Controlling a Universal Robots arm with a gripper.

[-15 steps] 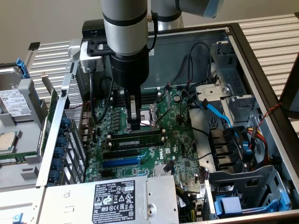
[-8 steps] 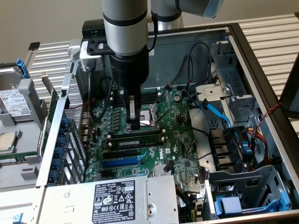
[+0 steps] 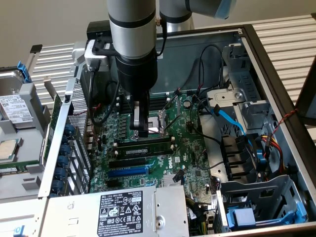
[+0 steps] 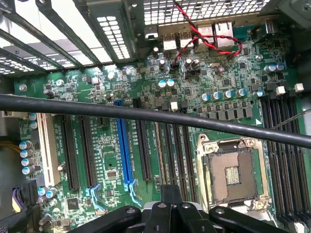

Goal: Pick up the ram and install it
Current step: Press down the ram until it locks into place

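Observation:
The ram (image 3: 143,146) is a long green stick with a pale label. It stands on edge in a slot on the motherboard (image 3: 187,148), just in front of the CPU socket (image 3: 154,129). My gripper (image 3: 142,131) hangs straight down over the board, its tip a little above and behind the ram, shut with nothing visible between the fingers. In the wrist view the gripper (image 4: 170,190) points at the row of long slots, where the ram (image 4: 159,150) appears edge-on as a thin strip beside the CPU socket (image 4: 233,170).
The open computer case holds a blue slot (image 3: 127,172) and black slots nearer the power supply (image 3: 123,212). A drive cage (image 3: 261,207) and blue cables (image 3: 229,118) crowd the exterior view's right. A black cable (image 4: 146,114) crosses the wrist view. A hard drive (image 3: 15,108) lies outside the case.

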